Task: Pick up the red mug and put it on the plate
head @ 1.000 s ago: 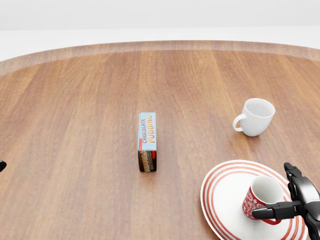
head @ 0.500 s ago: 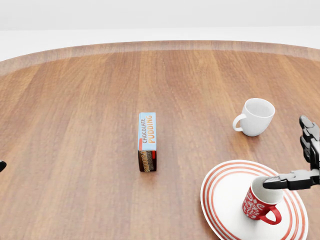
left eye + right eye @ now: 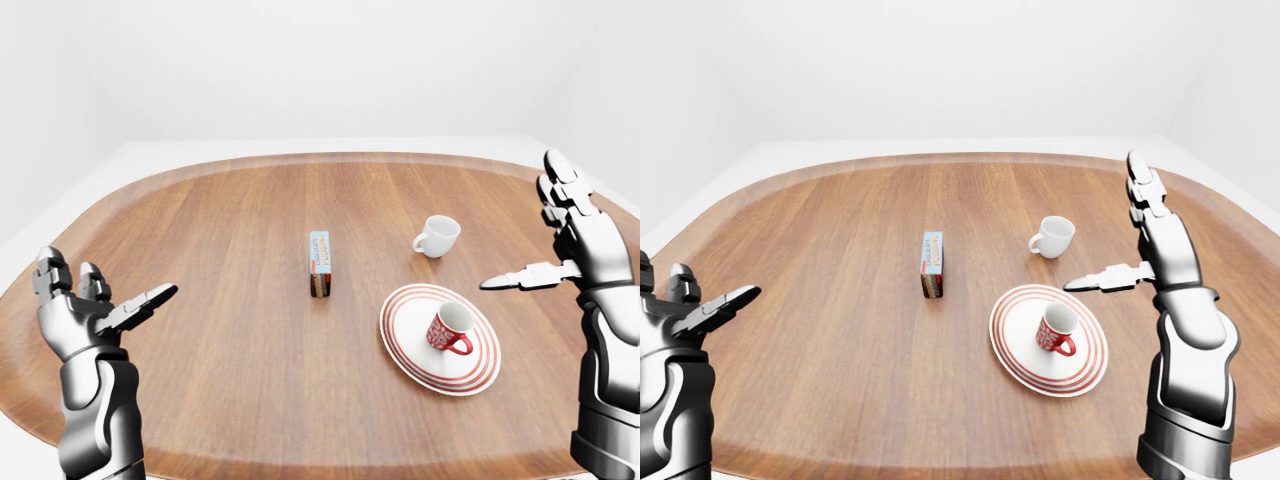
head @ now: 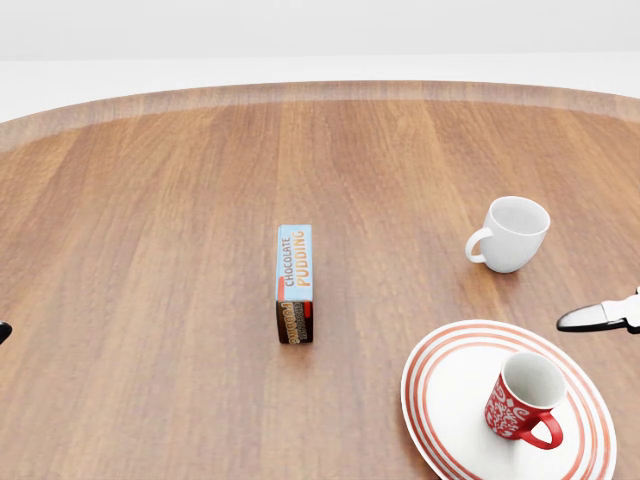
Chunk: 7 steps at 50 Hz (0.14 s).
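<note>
Wood-grain round table [image 4: 150, 250]: red mug [image 4: 525, 399] sitting upright on striped plate [image 4: 440, 390], lower right.
Right hand [image 3: 1145, 245] hovering spread, left hand [image 3: 85, 310] spread; advise retreating clear of handle.

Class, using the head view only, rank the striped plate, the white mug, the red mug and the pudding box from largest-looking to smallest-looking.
1. Striped plate, clearly largest.
2. Pudding box, longest of the rest.
3. White mug and red mug: they look alike; the red sits nearer the camera, so no ranking.

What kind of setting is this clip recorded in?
Probably a bare simulated room: plain white walls around one round wooden table. On it are a striped plate holding a red mug, a white mug and a chocolate pudding box.
</note>
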Tool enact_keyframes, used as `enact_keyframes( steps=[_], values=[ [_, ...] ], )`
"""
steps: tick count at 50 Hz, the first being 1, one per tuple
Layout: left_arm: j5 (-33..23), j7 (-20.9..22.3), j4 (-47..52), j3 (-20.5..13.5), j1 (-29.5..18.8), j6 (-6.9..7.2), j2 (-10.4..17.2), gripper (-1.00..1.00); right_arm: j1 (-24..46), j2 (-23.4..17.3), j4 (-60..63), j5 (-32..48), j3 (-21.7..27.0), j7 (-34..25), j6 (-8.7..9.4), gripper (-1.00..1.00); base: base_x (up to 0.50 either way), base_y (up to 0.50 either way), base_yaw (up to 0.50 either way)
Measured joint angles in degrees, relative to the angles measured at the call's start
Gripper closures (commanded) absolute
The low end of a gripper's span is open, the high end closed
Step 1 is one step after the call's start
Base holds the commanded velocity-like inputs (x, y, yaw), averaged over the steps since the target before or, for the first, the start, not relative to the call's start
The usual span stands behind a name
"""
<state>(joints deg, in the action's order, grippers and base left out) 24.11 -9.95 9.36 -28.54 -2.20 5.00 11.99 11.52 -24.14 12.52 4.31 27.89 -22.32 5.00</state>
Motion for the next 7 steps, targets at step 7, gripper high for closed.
enact_keyframes(
  steps=[7],
  values=[
    [-0.03, 0.04, -0.1, -0.01, -0.03, 0.0, -0.01, -1.0, -0.32, 0.23, 1.82, 0.23, 0.4, -0.44, 0.0, -1.0, 0.0, 0.0, 0.0]
  ],
)
